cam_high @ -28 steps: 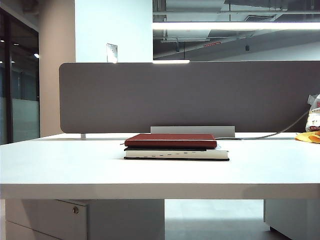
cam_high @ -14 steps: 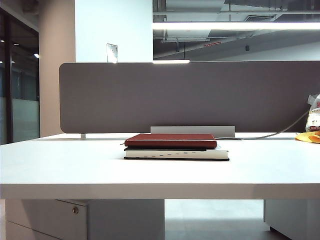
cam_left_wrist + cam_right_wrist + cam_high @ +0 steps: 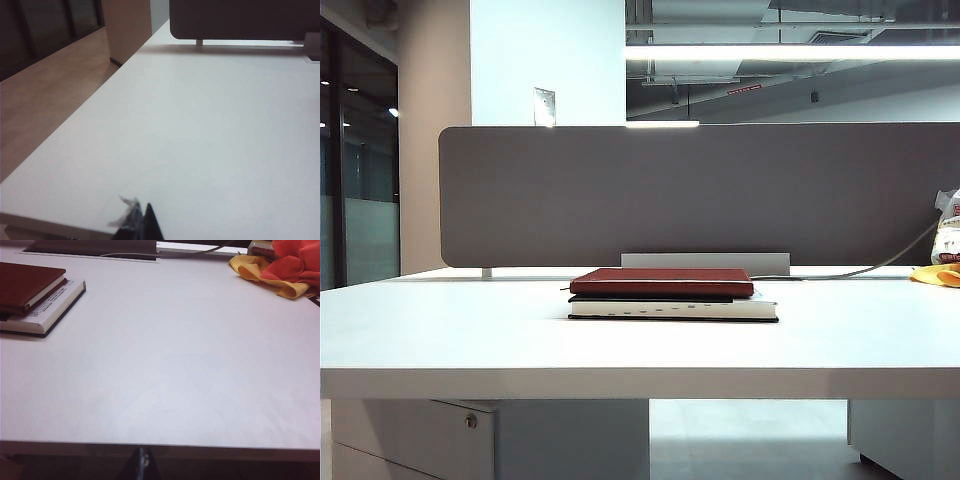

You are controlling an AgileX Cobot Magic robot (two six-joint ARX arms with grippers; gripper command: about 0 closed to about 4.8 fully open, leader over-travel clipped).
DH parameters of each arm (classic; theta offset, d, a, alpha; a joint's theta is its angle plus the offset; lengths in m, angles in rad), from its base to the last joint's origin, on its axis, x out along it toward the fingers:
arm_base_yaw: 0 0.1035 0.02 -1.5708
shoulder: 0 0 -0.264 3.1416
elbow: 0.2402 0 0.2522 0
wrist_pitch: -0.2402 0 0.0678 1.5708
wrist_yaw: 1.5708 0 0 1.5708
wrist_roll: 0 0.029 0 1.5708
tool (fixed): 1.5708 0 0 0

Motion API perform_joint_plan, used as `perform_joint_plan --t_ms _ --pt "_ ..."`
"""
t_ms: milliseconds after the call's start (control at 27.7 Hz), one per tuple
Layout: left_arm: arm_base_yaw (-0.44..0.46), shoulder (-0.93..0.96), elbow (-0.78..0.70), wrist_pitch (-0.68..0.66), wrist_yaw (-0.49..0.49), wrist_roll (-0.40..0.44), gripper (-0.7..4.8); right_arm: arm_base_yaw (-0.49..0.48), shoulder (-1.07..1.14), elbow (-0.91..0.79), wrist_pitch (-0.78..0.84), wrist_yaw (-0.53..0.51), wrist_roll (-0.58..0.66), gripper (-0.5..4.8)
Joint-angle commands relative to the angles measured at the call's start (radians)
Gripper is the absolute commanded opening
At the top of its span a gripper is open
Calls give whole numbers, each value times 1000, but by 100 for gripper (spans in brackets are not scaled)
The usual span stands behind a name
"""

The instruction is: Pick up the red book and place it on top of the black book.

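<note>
Looking at your worktop (image 3: 440,330), the red book (image 3: 661,281) sits stacked on the black book (image 3: 672,308) mid-table. Your left gripper (image 3: 142,222) and right gripper (image 3: 142,460) are both pinched closed, empty, hanging off the near edge, well apart from the stack.

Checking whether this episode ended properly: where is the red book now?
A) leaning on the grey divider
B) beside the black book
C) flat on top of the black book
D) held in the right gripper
C: the red book lies flat on the black book, no gripper touching it.
</note>
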Motion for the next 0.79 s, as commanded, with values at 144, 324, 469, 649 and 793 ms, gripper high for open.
perform_joint_plan --t_ms 144,324,469,649,793 --pt "0 0 0 13 2 0 -5 5 0 2 264 -68 64 -5" --pt "0 0 0 13 1 0 -5 5 0 -48 284 -45 52 -5" --pt "0 0 0 13 2 0 -5 5 0 -48 266 -45 62 -5" --pt "0 0 0 13 2 0 -5 5 0 -48 246 -45 62 -5" --pt "0 0 0 13 2 0 -5 5 0 -48 246 -45 62 -5"
